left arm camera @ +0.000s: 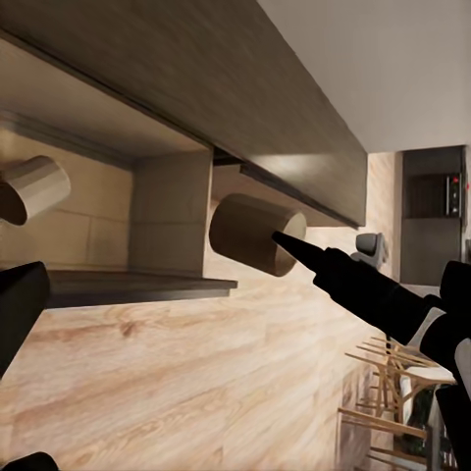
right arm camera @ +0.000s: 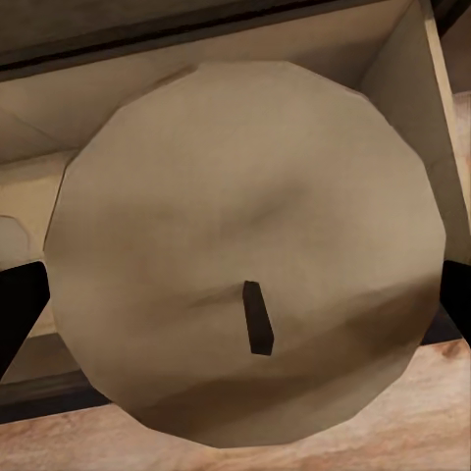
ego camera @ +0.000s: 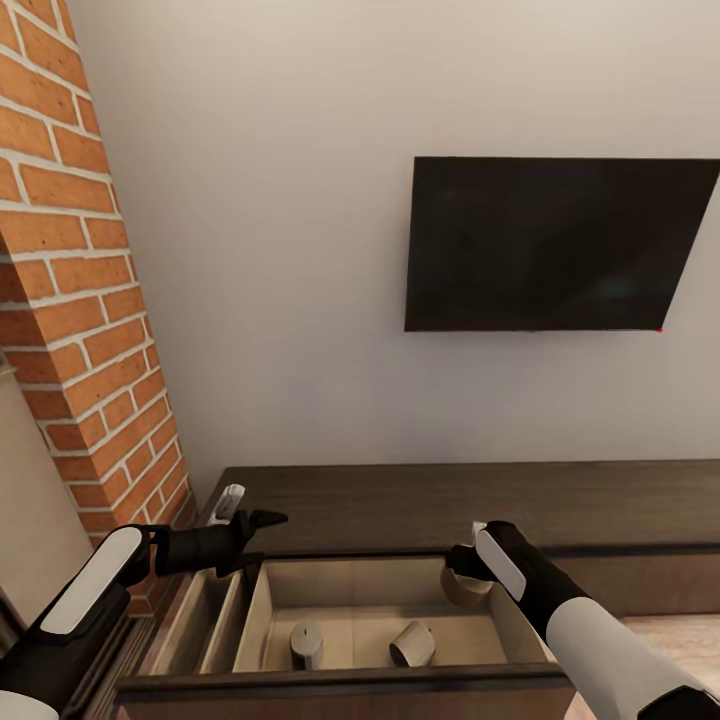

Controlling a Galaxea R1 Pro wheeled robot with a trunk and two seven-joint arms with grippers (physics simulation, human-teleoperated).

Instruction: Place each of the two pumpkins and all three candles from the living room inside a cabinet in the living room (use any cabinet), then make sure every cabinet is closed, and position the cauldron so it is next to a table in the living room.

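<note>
The dark-brown cabinet [ego camera: 420, 505] has one drawer [ego camera: 262, 610] pulled out, showing a pale beige interior. Two candles rest inside: one upright [ego camera: 306, 641], one lying on its side [ego camera: 412, 645]. My right gripper [ego camera: 462, 576] is shut on a third candle [ego camera: 466, 588], held above the drawer's back right corner. In the right wrist view that candle's round top with its dark wick [right arm camera: 257, 316] sits between the fingers [right arm camera: 20, 314]. The left wrist view shows the held candle [left arm camera: 250, 234] sideways beside the drawer wall. My left gripper [ego camera: 250, 522] is open with nothing in it, over the drawer's left side.
A red brick chimney [ego camera: 80, 300] rises at the left, with a stone-coloured surround [ego camera: 30, 500] below it. A black television [ego camera: 560, 245] hangs on the pale wall above the cabinet. Light wood floor [ego camera: 665, 640] lies at the right. Distant chairs [left arm camera: 392, 392] stand across the room.
</note>
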